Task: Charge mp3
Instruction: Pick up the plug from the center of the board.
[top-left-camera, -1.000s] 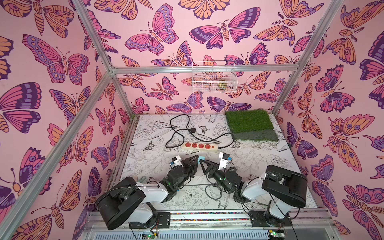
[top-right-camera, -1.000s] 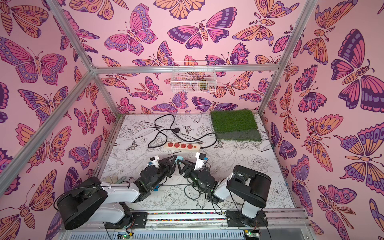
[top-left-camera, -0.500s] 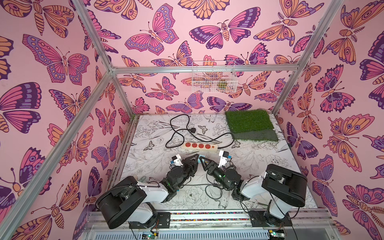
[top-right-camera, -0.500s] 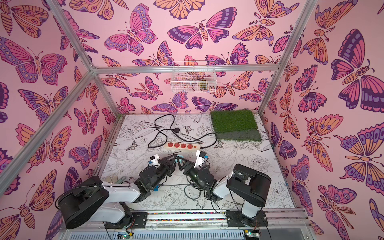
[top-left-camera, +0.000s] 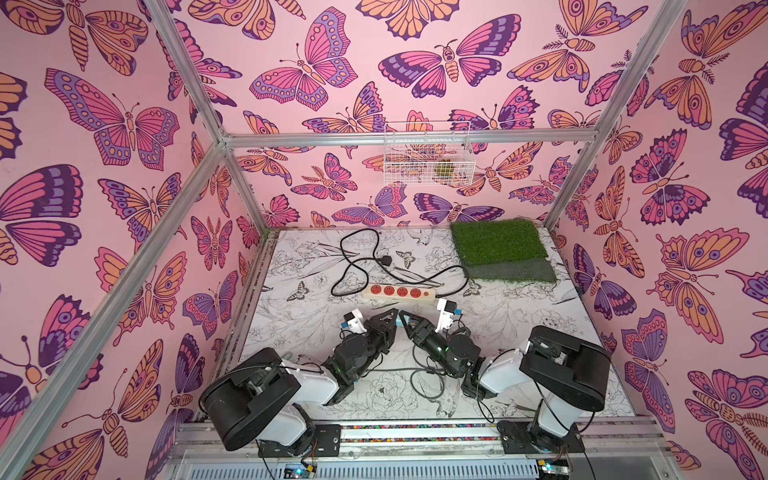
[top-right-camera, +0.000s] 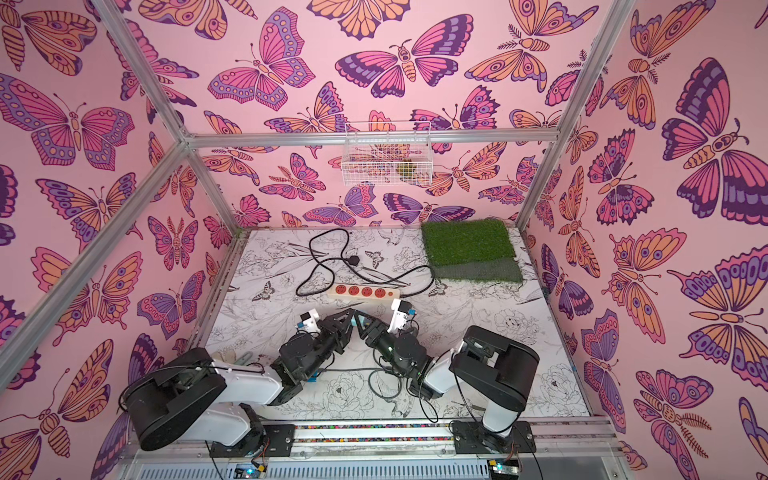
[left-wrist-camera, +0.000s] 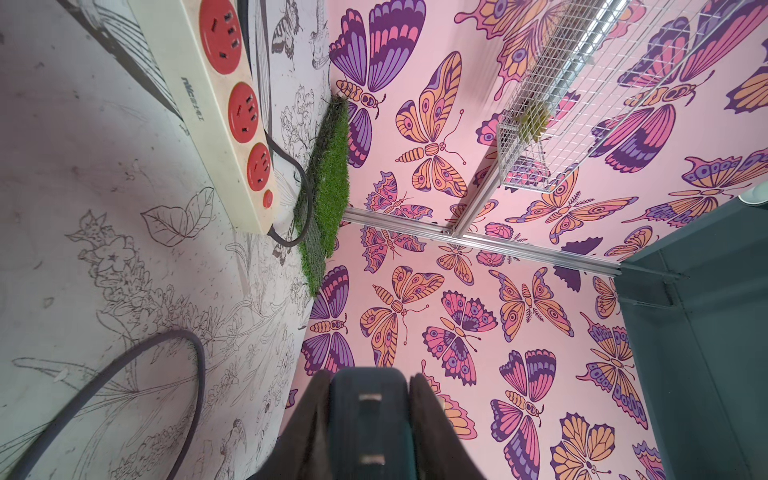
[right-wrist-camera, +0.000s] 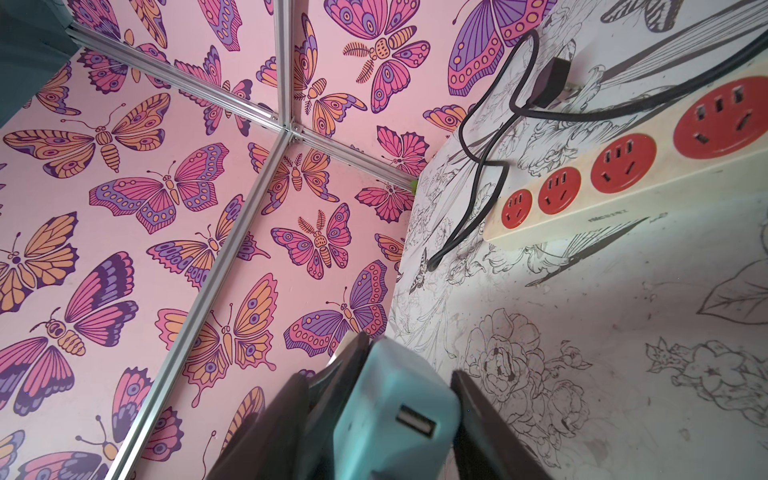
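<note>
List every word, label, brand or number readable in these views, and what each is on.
On the power strip: dark brand mark on its cream side, in both wrist views, too blurred to read.
On the charger cube: a USB port, no lettering visible.
Nothing else shows text.

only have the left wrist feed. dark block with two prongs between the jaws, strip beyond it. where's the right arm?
Observer: In both top views the right gripper is tip to tip with the left gripper, on the near side of the strip.
Operator: what does it see of the block?
Observer: Right wrist view shows a pale teal charger between its jaws, with the USB port facing the camera and empty.
Operator: strip powered?
Observer: Doesn't look it. Its plug lies loose on the table, beyond the strip.
</note>
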